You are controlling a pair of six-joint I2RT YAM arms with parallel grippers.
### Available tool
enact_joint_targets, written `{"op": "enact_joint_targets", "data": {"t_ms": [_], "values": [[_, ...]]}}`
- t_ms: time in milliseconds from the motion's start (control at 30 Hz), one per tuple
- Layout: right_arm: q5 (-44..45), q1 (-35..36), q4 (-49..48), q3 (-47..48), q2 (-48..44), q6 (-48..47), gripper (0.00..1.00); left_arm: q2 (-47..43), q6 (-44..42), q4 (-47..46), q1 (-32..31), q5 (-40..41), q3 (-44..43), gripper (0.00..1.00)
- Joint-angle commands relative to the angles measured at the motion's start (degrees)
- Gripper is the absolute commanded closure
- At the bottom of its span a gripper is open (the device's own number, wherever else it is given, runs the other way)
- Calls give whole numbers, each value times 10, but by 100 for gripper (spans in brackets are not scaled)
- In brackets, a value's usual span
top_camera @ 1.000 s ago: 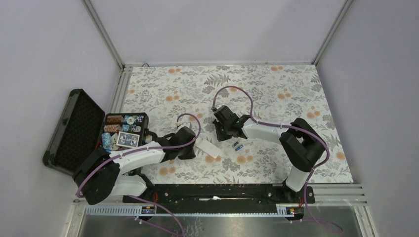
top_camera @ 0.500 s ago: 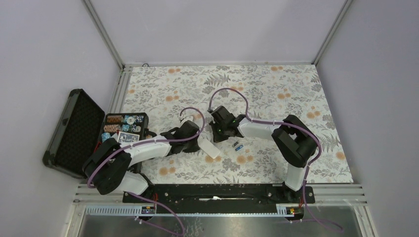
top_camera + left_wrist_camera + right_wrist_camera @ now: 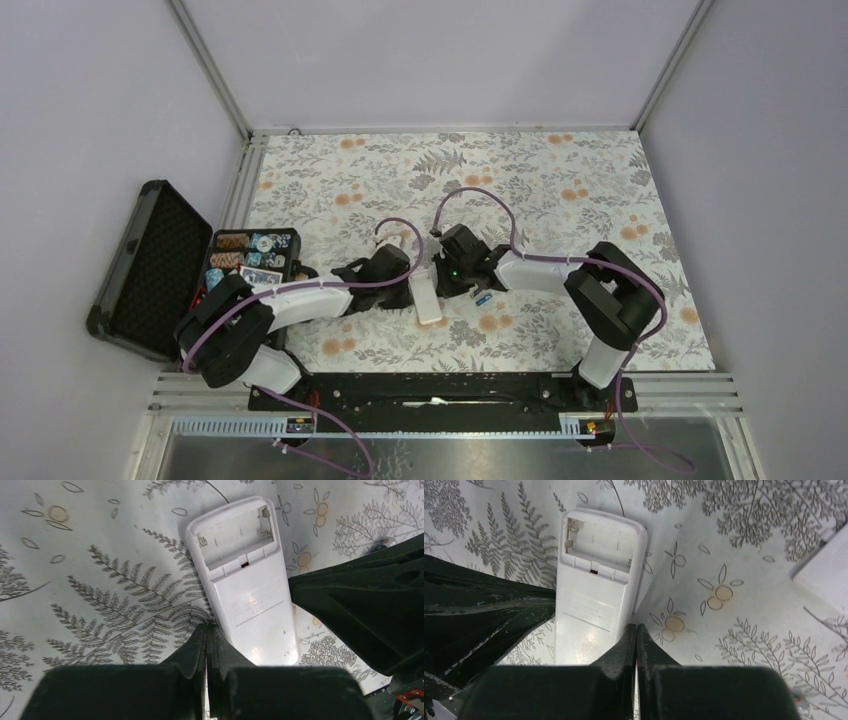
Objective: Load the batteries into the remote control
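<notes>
The left arm [image 3: 300, 295] stretches low across the desk [image 3: 560, 190] toward its centre. The left fingers [image 3: 195, 647] are pressed together on nothing, with their tips at the left long edge of the remote control [image 3: 427, 300]. The remote lies flat, back up, its long axis running roughly near to far. Its open battery bay [image 3: 235, 535] is at the end away from both wrist cameras. The right arm [image 3: 540, 268] reaches in from the other side. The right fingers [image 3: 624, 647] are also closed and empty, tips at the remote's right edge. The batteries [image 3: 483, 297] lie on the desk just on the near side of that wrist, apart from the remote.
</notes>
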State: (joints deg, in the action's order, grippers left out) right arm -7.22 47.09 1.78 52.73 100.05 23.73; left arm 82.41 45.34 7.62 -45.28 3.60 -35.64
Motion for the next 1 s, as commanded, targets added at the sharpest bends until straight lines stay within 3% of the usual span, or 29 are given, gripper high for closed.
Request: {"op": "enact_joint_targets", "data": {"t_ms": [0, 633, 967], "values": [[-5, 3, 26, -36, -26, 12, 100, 15, -7, 12, -19, -30, -4, 100], [-13, 8, 9, -118, -116, 40, 100, -10, 1, 15, -58, -52, 0, 100], [44, 9, 24, -96, -120, 20, 100, -51, -6, 77, -58, 20, 5, 100]]}}
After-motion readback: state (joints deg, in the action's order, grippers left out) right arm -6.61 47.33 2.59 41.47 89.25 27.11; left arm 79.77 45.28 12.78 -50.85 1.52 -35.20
